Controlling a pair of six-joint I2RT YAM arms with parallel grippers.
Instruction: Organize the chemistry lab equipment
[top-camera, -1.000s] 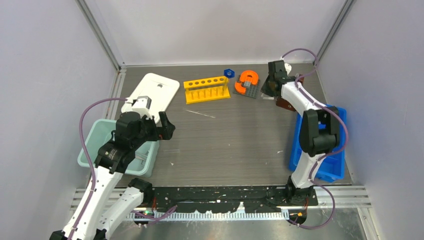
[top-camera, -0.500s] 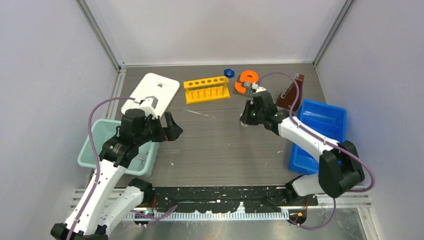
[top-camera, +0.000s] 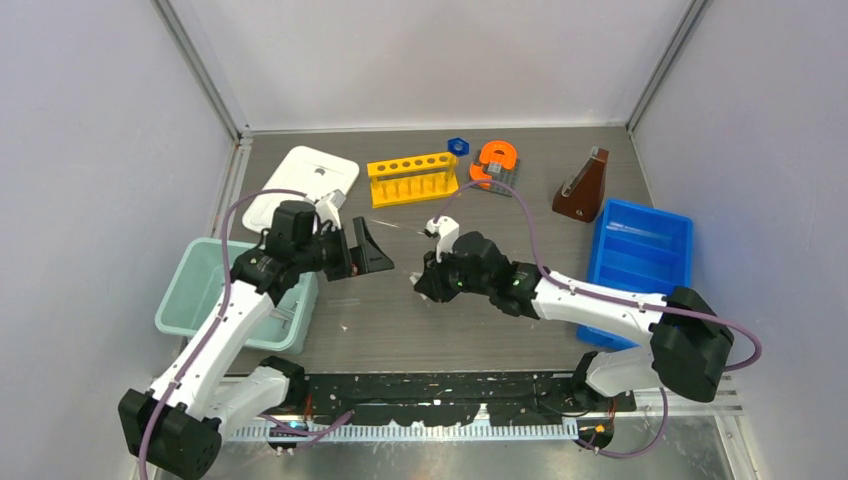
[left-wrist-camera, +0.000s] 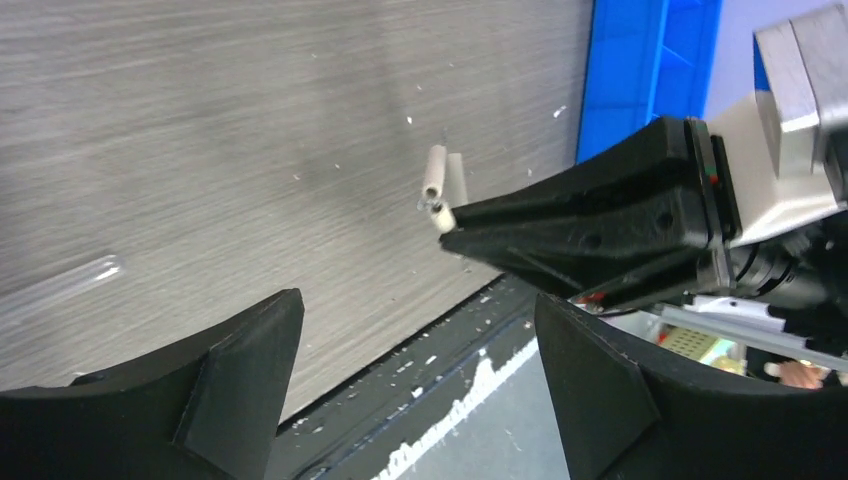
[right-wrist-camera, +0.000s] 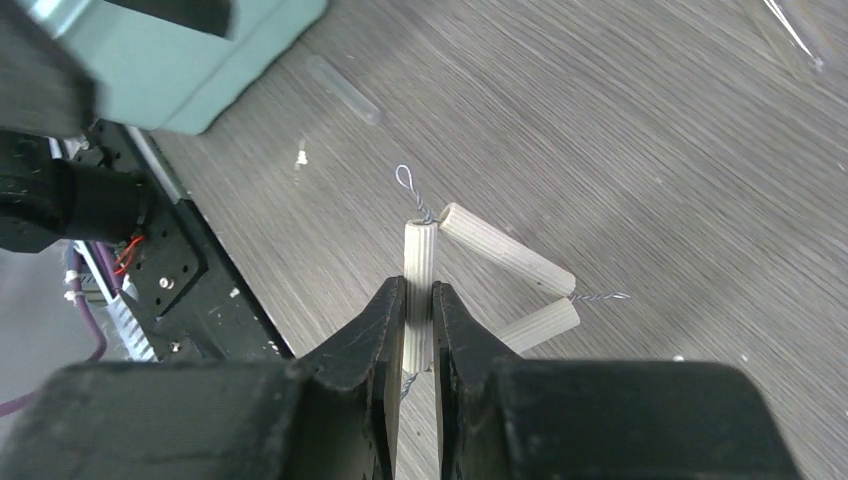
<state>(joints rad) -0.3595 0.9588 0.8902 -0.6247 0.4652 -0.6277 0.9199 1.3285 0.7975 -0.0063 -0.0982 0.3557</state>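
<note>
I am pinching the small white triangle (right-wrist-camera: 500, 262) in my right gripper (right-wrist-camera: 420, 288), the fingers pressed together on one of its three ribbed tubes. That tube is lying in line with my fingers, and the twisted wire loop at its far end is pointing straight away from my wrist. The other two tubes are fanning off to the right in my right wrist view and meeting at a corner whose wire twist is pointing right. The triangle is hanging over the near middle of the table (top-camera: 480, 330); I cannot tell whether it is touching the wood.

Seen from overhead, my right gripper is pointing left at my left gripper (top-camera: 358, 255), which is facing it with fingers spread wide and nothing between them. The triangle is sitting just beyond those open fingers.

Bare wood is lying under and around both grippers. The teal bin (top-camera: 190, 290) is standing at the left edge beside my left arm, and the blue tray (top-camera: 640, 262) at the right edge. The yellow six-hole rack (top-camera: 412, 180) is running left to right along the far side, with the thin clear rod (top-camera: 400, 228) lying just in front of it.
</note>
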